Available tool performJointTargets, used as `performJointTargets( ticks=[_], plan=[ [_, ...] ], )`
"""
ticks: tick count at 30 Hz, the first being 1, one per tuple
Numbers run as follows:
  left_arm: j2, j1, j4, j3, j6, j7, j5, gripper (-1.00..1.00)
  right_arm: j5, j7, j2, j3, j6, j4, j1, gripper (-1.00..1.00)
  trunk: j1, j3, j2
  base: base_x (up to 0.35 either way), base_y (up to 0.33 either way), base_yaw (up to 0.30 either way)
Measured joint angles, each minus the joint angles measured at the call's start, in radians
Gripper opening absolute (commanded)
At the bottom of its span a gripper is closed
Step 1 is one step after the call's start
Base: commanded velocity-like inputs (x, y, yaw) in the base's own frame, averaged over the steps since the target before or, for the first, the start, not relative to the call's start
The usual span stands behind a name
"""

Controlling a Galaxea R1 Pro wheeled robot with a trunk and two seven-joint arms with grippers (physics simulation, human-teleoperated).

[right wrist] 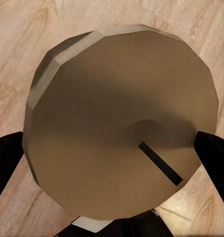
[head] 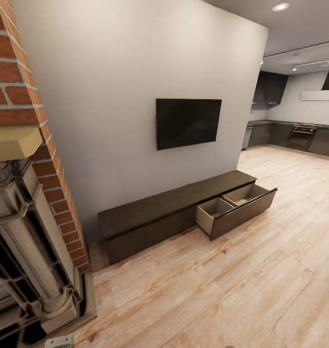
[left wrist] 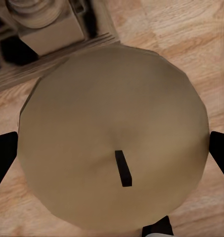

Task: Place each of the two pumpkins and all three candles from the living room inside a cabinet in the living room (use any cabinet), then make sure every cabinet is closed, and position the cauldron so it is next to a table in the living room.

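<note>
Head view: cabinet (head: 150,217) drawer (head: 234,210) open, empty; no candle stowed. Left gripper (left wrist: 112,148) grips one candle (left wrist: 114,138), right gripper (right wrist: 109,158) another (right wrist: 121,123). Closing remains.

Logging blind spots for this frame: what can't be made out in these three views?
- Open drawer of the cabinet, head view: its dark front panel hides the near part of the floor of both compartments.
- Fireplace, head view: cut off by the frame edge.
- Left wrist view: candle between the fingers covers the floor beneath.
- Right wrist view: candle does likewise.
- Kitchen appliances: too small to identify.
</note>
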Motion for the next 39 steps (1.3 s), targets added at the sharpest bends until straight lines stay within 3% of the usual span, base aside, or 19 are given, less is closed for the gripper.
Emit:
performJointTargets(
  ticks=[39],
  plan=[
    [0.0,-0.001,0.0,-0.001,-0.005,0.0,-0.001,-1.0,0.0,0.0,-0.001,-0.002,-0.017,0.0,0.0,-1.0,0.0,-0.021,0.0,0.0,0.0,-0.261]
  ],
)
